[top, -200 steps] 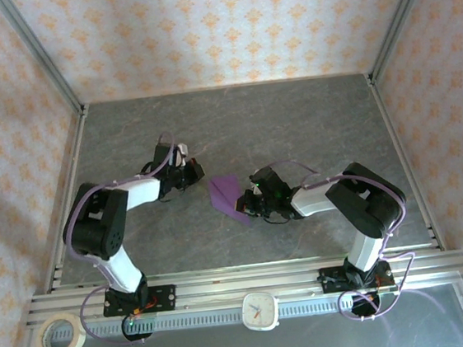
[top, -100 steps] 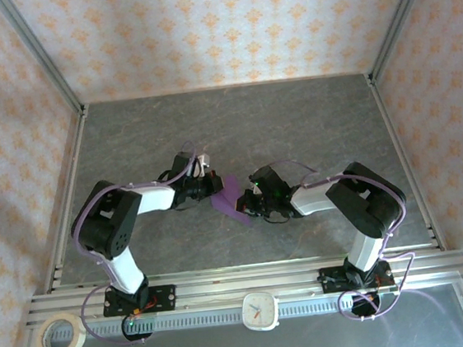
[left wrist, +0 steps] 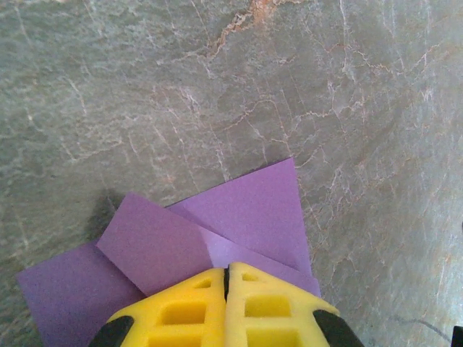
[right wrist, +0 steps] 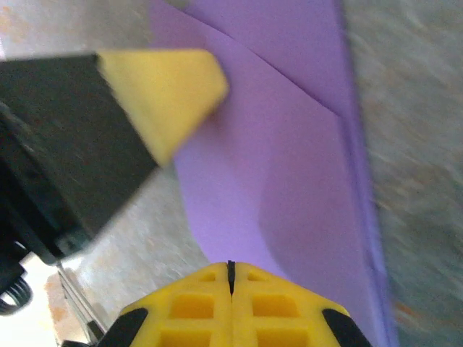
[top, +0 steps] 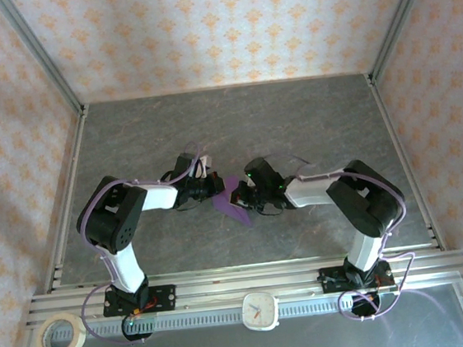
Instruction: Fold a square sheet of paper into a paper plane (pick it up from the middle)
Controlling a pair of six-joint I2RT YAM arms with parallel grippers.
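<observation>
The purple sheet of paper (top: 235, 203), partly folded into overlapping flaps, lies flat on the grey table between the two arms. My left gripper (top: 216, 188) is shut, its yellow tips resting on the sheet's left part. In the left wrist view the paper (left wrist: 246, 210) spreads ahead of the left gripper (left wrist: 226, 268), with two flaps meeting along a crease. My right gripper (top: 243, 198) is shut too and lies over the sheet's right side. The right wrist view is blurred: the right gripper (right wrist: 231, 264) touches the paper (right wrist: 289, 181), and the left gripper's yellow finger (right wrist: 165, 92) stands opposite.
A roll of tape (top: 60, 337) and a small white clock (top: 260, 310) sit on the near metal rail (top: 227, 286). Patterned walls with metal frame posts (top: 37, 57) close in the grey table (top: 292, 117) on three sides.
My left gripper has swung right onto the paper's left edge. The right gripper has shifted left and a little farther back across the sheet. Both have stayed shut.
</observation>
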